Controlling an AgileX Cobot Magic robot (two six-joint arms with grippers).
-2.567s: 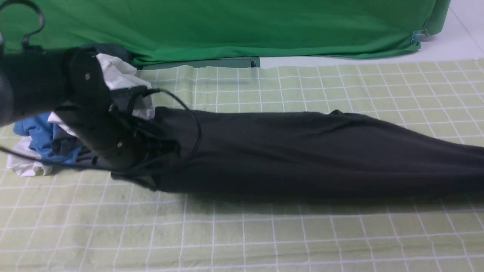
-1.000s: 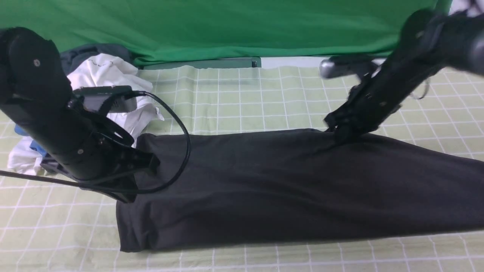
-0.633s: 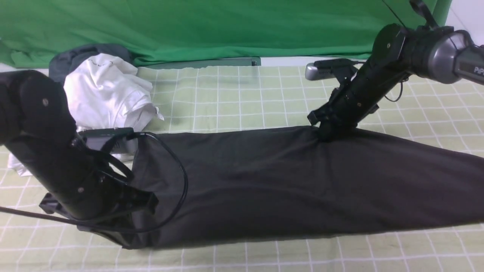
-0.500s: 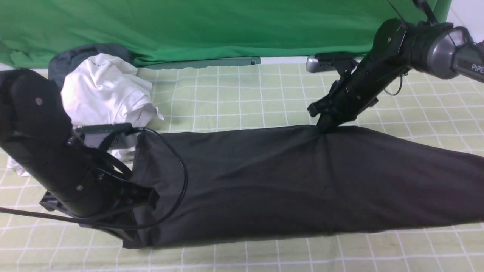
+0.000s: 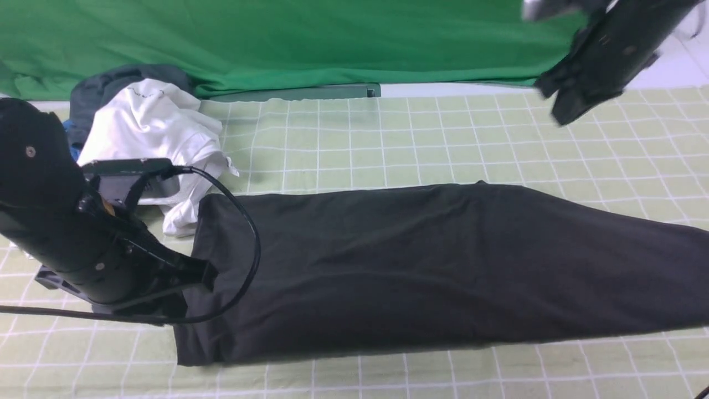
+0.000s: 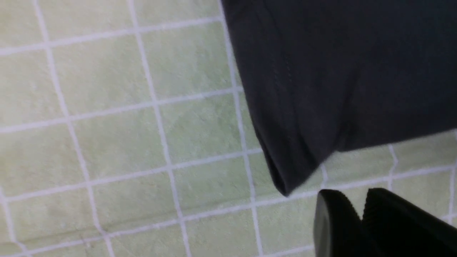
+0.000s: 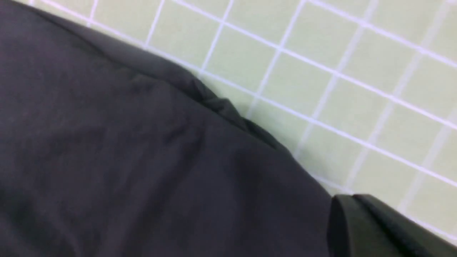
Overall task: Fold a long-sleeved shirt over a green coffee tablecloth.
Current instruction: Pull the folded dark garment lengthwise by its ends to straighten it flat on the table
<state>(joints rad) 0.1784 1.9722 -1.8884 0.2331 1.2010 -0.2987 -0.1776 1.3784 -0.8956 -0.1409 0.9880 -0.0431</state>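
The long-sleeved shirt [image 5: 432, 266] lies flat across the middle of the green coffee tablecloth [image 5: 388, 138] as one long black band. It runs from the tablecloth's left part to past its right side, where its end is out of our front view. We see no sleeve sticking out, nor the print or neck label. At the shirt's left corner the wrist view shows what looks like doubled layers, so we judge that the lengthwise folding is done. What is left, we reckon, is to fold the band crosswise into a compact packet and smooth its few shallow creases. The left gripper [image 6: 361, 217] hovers low over the tablecloth's left near part, its tips just beside the shirt's corner and holding nothing. They stand very close together, and we cannot tell whether any gap parts them. The right gripper [image 5: 570, 108] hangs high above the tablecloth's far right part, jaws together and empty. On the tablecloth's far left part sits a pile with a white garment [image 5: 160, 127] and a grey garment [image 5: 105, 88]. Beyond the tablecloth's far edge hangs plain deep green fabric [image 5: 332, 39].
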